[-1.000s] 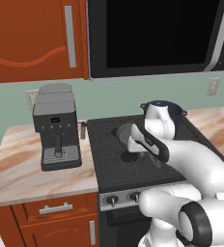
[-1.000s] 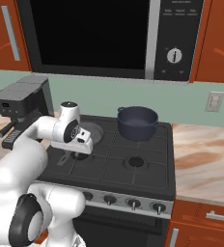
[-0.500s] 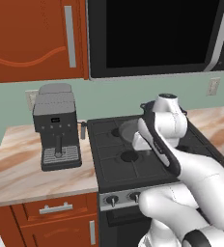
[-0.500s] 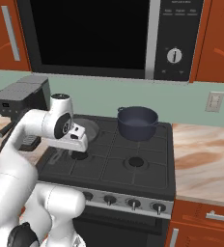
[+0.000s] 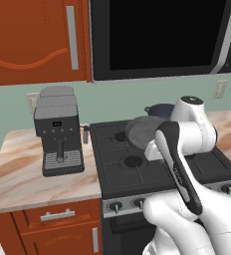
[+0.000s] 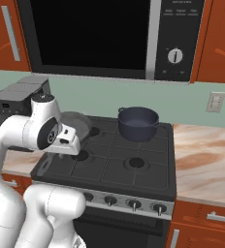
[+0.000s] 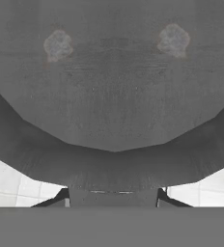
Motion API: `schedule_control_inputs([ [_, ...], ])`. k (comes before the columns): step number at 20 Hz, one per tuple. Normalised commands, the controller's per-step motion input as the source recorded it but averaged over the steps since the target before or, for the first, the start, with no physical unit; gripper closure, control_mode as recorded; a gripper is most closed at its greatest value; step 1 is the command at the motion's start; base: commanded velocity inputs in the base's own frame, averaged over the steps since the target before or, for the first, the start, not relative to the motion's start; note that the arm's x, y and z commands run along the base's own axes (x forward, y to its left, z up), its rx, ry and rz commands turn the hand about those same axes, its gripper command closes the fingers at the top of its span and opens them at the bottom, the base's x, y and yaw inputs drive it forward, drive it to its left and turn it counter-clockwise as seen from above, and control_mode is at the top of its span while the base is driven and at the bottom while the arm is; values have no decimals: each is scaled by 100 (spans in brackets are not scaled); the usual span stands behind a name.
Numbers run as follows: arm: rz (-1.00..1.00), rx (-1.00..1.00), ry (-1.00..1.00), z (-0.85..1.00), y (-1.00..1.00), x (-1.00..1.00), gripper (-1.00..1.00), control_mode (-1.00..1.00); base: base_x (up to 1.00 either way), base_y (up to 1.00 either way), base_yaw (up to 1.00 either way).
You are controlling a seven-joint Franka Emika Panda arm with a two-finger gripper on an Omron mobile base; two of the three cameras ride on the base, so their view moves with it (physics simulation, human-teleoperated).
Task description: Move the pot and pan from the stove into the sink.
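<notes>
The shallow grey pan (image 5: 143,130) hangs tilted above the left burners of the black stove (image 5: 132,174). My gripper (image 5: 156,149) is shut on its handle. In the right base view the pan (image 6: 76,122) shows just behind my gripper (image 6: 68,143), clear of the stove (image 6: 114,167). The hand view looks straight into the speckled pan (image 7: 112,87), with my gripper (image 7: 114,198) at the root of its handle. The deep blue-grey pot (image 6: 138,123) stands upright on the back right burner, and its rim (image 5: 160,109) peeks out behind my arm. The sink is out of view.
A grey coffee machine (image 5: 57,132) stands on the marbled counter (image 5: 23,182) left of the stove. A black microwave (image 6: 109,34) hangs low over the burners. More counter (image 6: 206,160) runs to the right. Orange cabinets flank the microwave.
The arm has risen and carried the pan up off the back left burner. The pan now sits higher and more tilted; the pot has not moved.
</notes>
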Motion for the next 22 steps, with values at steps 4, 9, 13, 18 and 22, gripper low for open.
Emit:
schedule_control_inputs([
  [4, 8, 0, -17, 40, 0, -58, 100, -100, 0, 0, 0],
  [9, 6, 0, -15, 29, 0, -47, 100, -100, 0, 0, 0],
  [13, 0, 0, 0, 0, 0, -2, 100, -100, 0, 0, 0],
  [18, 0, 0, 0, 0, 0, 0, 100, -100, 0, 0, 0],
  [22, 0, 0, 0, 0, 0, 0, 100, -100, 0, 0, 0],
])
